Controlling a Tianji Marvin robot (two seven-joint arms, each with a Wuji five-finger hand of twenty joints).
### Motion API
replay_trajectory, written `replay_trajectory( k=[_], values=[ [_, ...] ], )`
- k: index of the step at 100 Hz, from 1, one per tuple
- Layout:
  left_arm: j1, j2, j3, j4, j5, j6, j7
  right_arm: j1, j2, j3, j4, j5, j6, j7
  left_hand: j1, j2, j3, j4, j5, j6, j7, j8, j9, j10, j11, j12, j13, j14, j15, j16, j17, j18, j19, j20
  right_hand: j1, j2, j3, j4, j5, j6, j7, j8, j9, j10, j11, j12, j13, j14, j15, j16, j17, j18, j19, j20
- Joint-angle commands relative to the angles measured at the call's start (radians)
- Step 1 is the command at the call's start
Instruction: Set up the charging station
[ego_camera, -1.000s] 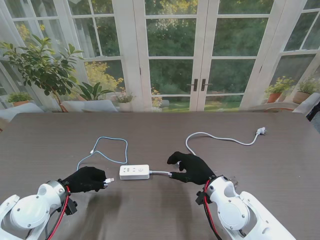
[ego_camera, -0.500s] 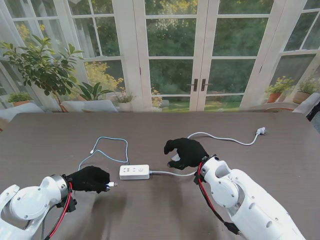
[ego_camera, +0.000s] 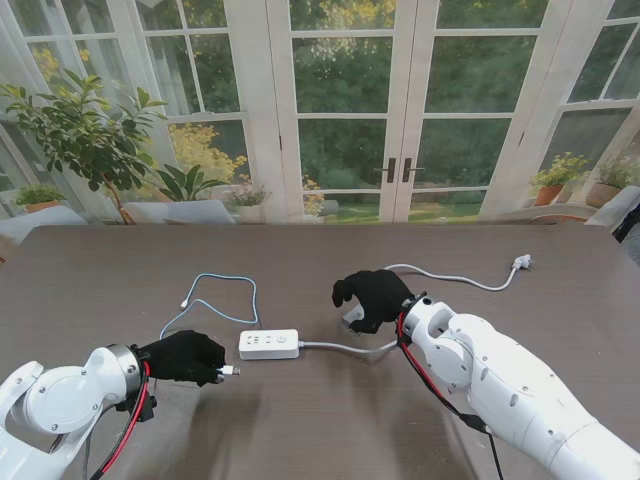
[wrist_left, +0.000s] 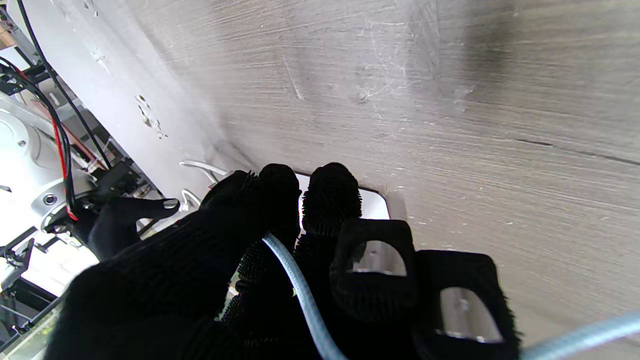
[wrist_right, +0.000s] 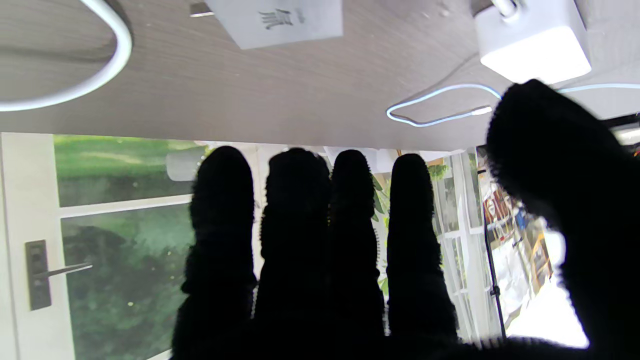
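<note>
Since a second ago the right hand (ego_camera: 371, 297) has come down from above the white power cord (ego_camera: 345, 347) near the strip and has gone farther from me, so that it now hovers over the brown table (ego_camera: 90, 280) just past that cord, with a small white charger block (ego_camera: 353, 316) showing at its near-left edge. Its right wrist view shows four fingers (wrist_right: 295, 235) straight and side by side and the thumb set apart, with nothing between them: the hand is open and empty. Meanwhile the left hand (ego_camera: 186, 356) has edged a little to the right, toward the white power strip (ego_camera: 268, 344), which lies flat near the middle of the table. This hand is closed around the light blue charging cable (ego_camera: 222, 296); the cable's metal plug (ego_camera: 229, 371) sticks out of the fist, pointing right and just short of the strip's near-left corner, not touching it. In the left wrist view the blue cable (wrist_left: 300, 292) runs between the curled fingers. Beyond the fist the cable loops away over the table and ends in a small free connector at the far left. The strip's own cord curves right, then far, to a white wall plug (ego_camera: 520, 263) lying near the far right edge.
</note>
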Motion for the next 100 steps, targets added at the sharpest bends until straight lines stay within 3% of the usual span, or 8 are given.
replay_trajectory(
  k=[1, 5, 7, 11, 35, 81, 100],
  values=[
    [-0.002, -0.003, 0.006, -0.007, 0.005, -0.003, -0.010, 0.032, -0.005, -0.018, 0.024, -0.021, -0.013, 0.007, 0.059, 0.006, 0.042, 0.063, 0.076, -0.058, 0.021, -0.010, 0.032, 0.049, 0.022, -0.008, 0.027, 0.004, 0.074, 0.013, 0.073, -0.152, 0.298, 0.025, -0.006, -0.061, 0.047, -0.025, -0.003, -0.023, -0.126, 0.015, -0.011, -0.026, 0.027, 0.011, 0.027, -0.018, 0.035, -0.756, 0.015, -0.032, 0.055, 0.020],
    [-0.004, -0.004, 0.010, -0.007, 0.007, -0.005, -0.006, 0.053, -0.006, -0.041, 0.048, -0.023, -0.019, -0.001, 0.059, 0.007, 0.042, 0.064, 0.077, -0.059, 0.019, -0.012, 0.036, 0.028, 0.024, -0.009, 0.027, 0.002, 0.075, 0.012, 0.073, -0.154, 0.298, 0.028, -0.011, -0.062, 0.047, -0.026, -0.016, -0.018, -0.130, 0.013, -0.020, -0.025, 0.021, 0.008, 0.026, -0.015, 0.038, -0.757, 0.017, -0.032, 0.059, 0.022],
    [-0.005, -0.004, 0.012, -0.007, 0.007, -0.005, -0.004, 0.063, -0.007, -0.054, 0.060, -0.024, -0.021, -0.005, 0.059, 0.007, 0.041, 0.065, 0.077, -0.059, 0.018, -0.013, 0.034, 0.046, 0.023, -0.010, 0.027, 0.002, 0.076, 0.012, 0.073, -0.155, 0.298, 0.029, -0.014, -0.062, 0.047, -0.026, -0.024, -0.017, -0.133, 0.011, -0.024, -0.024, 0.018, 0.006, 0.027, -0.018, 0.040, -0.756, 0.018, -0.034, 0.063, 0.023],
    [-0.007, -0.005, 0.016, -0.006, 0.006, -0.004, 0.000, 0.084, -0.009, -0.079, 0.082, -0.027, -0.022, -0.012, 0.059, 0.006, 0.041, 0.065, 0.078, -0.057, 0.018, -0.013, 0.037, 0.029, 0.026, -0.010, 0.027, 0.001, 0.077, 0.011, 0.073, -0.156, 0.298, 0.031, -0.020, -0.061, 0.044, -0.028, -0.034, -0.011, -0.138, 0.007, -0.029, -0.021, 0.013, 0.003, 0.028, -0.017, 0.044, -0.757, 0.022, -0.034, 0.070, 0.026],
    [-0.016, -0.007, 0.035, -0.002, 0.021, -0.013, 0.018, 0.175, -0.027, -0.208, 0.176, -0.011, 0.005, -0.017, 0.056, 0.006, 0.041, 0.066, 0.080, -0.053, 0.012, -0.017, 0.047, 0.032, 0.035, -0.013, 0.027, -0.003, 0.082, 0.006, 0.073, -0.159, 0.298, 0.036, -0.038, -0.047, 0.030, -0.029, -0.097, 0.009, -0.163, -0.020, -0.085, -0.010, -0.005, -0.021, 0.031, -0.028, 0.080, -0.756, 0.040, -0.049, 0.120, 0.048],
    [-0.014, -0.012, 0.049, 0.001, 0.030, -0.014, 0.043, 0.307, -0.123, -0.457, 0.432, 0.058, 0.015, -0.145, 0.055, 0.007, 0.039, 0.068, 0.085, -0.048, 0.001, -0.020, 0.057, 0.039, 0.045, -0.011, 0.027, -0.004, 0.088, -0.002, 0.073, -0.158, 0.298, 0.038, -0.013, -0.114, 0.046, -0.029, -0.068, 0.005, -0.083, 0.008, -0.091, -0.027, 0.104, 0.042, 0.082, -0.070, 0.231, -0.737, 0.100, -0.074, 0.203, 0.076],
    [-0.014, -0.011, 0.053, 0.001, 0.029, -0.014, 0.042, 0.332, -0.146, -0.515, 0.495, 0.064, 0.013, -0.183, 0.057, 0.010, 0.036, 0.070, 0.086, -0.045, -0.003, -0.021, 0.058, 0.041, 0.045, -0.011, 0.027, -0.002, 0.087, -0.005, 0.072, -0.155, 0.298, 0.035, 0.001, -0.138, 0.055, -0.030, -0.088, 0.017, -0.072, 0.017, -0.113, -0.034, 0.130, 0.066, 0.092, -0.089, 0.277, -0.730, 0.117, -0.089, 0.229, 0.081]
  ],
)
